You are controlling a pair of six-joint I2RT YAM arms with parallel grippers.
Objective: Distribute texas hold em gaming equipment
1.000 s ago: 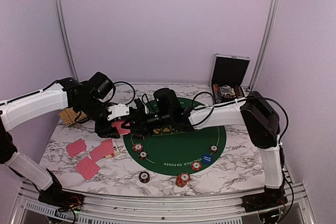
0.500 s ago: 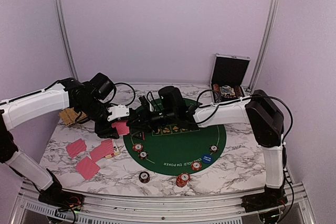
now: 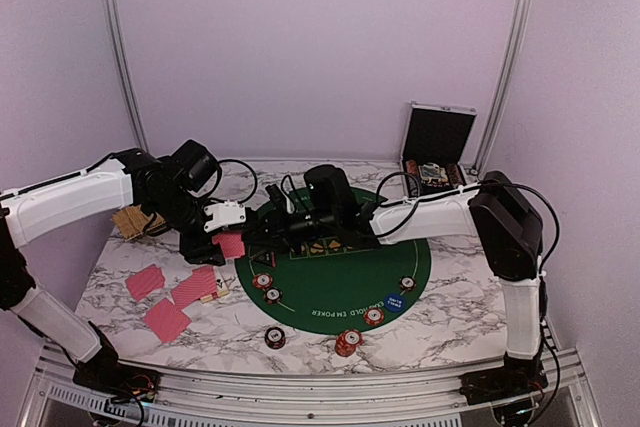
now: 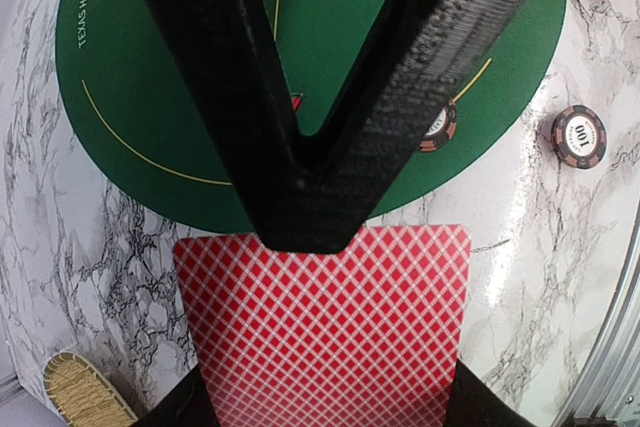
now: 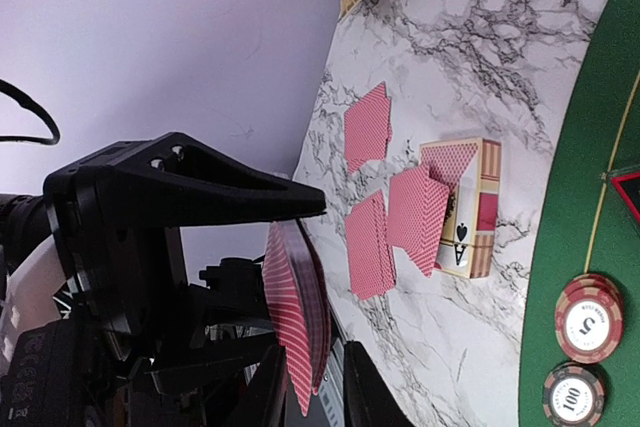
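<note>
My left gripper (image 3: 222, 240) is shut on a deck of pink-red-backed playing cards (image 3: 233, 244), held above the marble left of the green felt mat (image 3: 340, 282). The left wrist view shows the deck's back (image 4: 325, 327) between my left fingers, under the black V of the right gripper (image 4: 300, 117). My right gripper (image 5: 318, 387) straddles the deck's edge (image 5: 300, 317), jaws narrow, with a gap on one side. Three small piles of cards (image 3: 166, 319) lie at the front left. Poker chips (image 3: 262, 281) and a blue disc (image 3: 396, 302) rest on the mat.
A card box (image 5: 465, 207) lies beside the dealt cards. A straw basket (image 3: 130, 220) sits at the far left. The open silver case (image 3: 436, 152) stands at the back right. Two chip stacks (image 3: 347, 343) lie on marble near the front edge.
My right gripper has stayed at the deck that the left gripper holds, and its jaws have narrowed around it. The left arm has barely moved.
</note>
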